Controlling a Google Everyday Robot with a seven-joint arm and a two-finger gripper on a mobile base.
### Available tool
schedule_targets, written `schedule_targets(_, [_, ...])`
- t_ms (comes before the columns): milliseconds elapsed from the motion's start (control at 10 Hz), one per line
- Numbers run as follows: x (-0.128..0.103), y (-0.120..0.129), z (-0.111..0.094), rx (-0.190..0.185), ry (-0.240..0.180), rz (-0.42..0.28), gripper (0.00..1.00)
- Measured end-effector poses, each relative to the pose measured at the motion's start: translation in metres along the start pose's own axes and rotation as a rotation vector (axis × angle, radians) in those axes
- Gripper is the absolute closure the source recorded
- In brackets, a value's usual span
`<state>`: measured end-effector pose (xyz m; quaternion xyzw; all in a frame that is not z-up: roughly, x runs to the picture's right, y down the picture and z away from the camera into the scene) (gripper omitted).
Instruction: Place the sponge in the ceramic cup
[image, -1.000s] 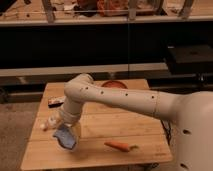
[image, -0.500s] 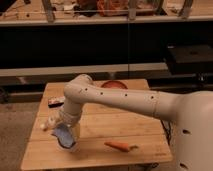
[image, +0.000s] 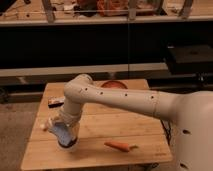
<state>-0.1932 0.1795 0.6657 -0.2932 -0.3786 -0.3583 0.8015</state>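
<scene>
My gripper (image: 60, 129) hangs low over the front left part of the wooden table (image: 105, 117), at the end of the white arm that reaches in from the right. It is shut on the sponge (image: 63, 134), a pale blue pad at its tip. Directly under the sponge a dark rounded shape (image: 69, 144) shows, which looks like the ceramic cup; most of it is hidden by the sponge. I cannot tell whether the sponge touches it. A small whitish piece (image: 44, 125) sticks out just left of the gripper.
An orange carrot (image: 120, 146) lies near the table's front edge, right of the gripper. A reddish-brown dish (image: 113, 84) sits at the back edge, partly behind the arm. A dark bar with a white stripe (image: 55, 102) lies at the back left. My white body (image: 195, 135) fills the right.
The gripper with the sponge has stayed in place over the last second. The carrot, dish and dark bar have not moved.
</scene>
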Motion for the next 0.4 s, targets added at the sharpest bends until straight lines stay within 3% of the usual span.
schedule_targets(400, [-0.0008, 0.0004, -0.0047, 0.0, -0.028, -0.007, 0.2])
